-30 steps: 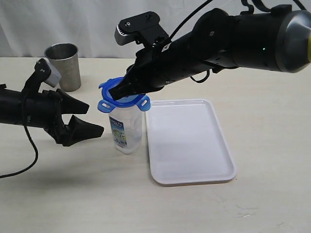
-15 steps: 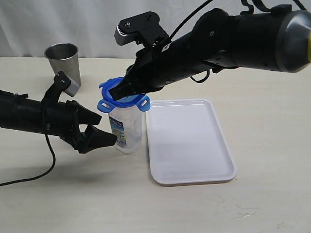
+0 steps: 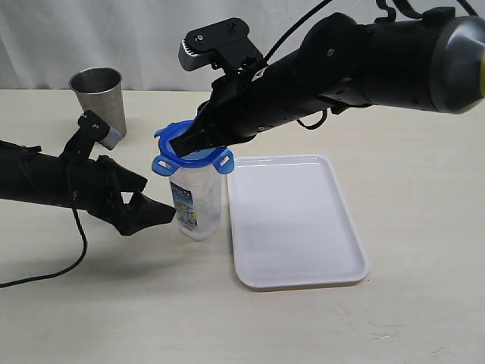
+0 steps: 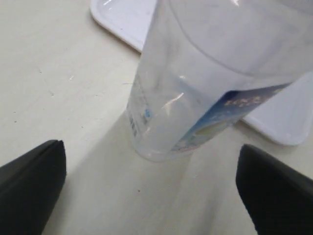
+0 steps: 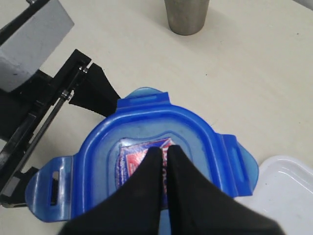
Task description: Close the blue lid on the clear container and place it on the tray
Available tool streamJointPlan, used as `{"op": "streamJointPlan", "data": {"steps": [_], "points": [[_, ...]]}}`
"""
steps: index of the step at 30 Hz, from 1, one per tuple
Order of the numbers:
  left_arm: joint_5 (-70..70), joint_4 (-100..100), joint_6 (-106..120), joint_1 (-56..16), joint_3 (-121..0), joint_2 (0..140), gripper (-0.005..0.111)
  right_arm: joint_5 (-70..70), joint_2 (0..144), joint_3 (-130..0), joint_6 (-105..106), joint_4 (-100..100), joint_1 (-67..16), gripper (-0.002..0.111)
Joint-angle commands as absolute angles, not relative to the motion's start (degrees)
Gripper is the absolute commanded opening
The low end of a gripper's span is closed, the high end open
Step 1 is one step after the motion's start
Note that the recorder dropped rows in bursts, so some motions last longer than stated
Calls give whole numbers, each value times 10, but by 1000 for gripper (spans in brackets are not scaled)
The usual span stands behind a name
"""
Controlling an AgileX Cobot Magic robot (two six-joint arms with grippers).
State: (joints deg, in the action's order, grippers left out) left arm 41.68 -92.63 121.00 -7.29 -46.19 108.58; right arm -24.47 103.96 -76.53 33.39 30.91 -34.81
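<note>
The container (image 3: 198,208) stands upright on the surface (image 3: 114,303), just beside the tray (image 3: 303,227) and not on it. The left claw (image 3: 162,199) is spread wide, with both fingers still short of the container's lower part, not gripping. The lid (image 3: 214,160) sits on top with its flaps sticking out. The right claw (image 3: 176,144), pressed together, rests its tips on the lid's middle. Behind stands a steel cup (image 3: 98,95).

Glossy black arms (image 3: 379,61); grey camera housing (image 5: 34,39); yellow marking (image 3: 482,76).
</note>
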Motion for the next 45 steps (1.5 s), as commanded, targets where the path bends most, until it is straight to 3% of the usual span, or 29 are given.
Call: {"op": "streamJointPlan", "data": {"steps": [1,15,19,24,30,37,45], "points": [[455,-882,1228,-73,-464,1086,93,-254,1035,-760,338,300,-348,4],[440,-877,1228,-73,-472,1086,93,-254,1035,-760,338,295,-348,4],[356,-912,1228,-71,-482,1085,93,-255,1035,-760,338,295,-348,4],[348,-928,1228,-54,-471,1065,93,-255,1035,-760,338,293,-348,4],[335,-999,1217,42,-475,991,93,-254,1035,-760,338,293,-348,4],[236,-999,1164,59,-475,980,93,-254,1035,-760,338,293,-348,4],[-6,-999,1020,59,-482,971,93,-254,1035,-760,338,293,-348,4]]}}
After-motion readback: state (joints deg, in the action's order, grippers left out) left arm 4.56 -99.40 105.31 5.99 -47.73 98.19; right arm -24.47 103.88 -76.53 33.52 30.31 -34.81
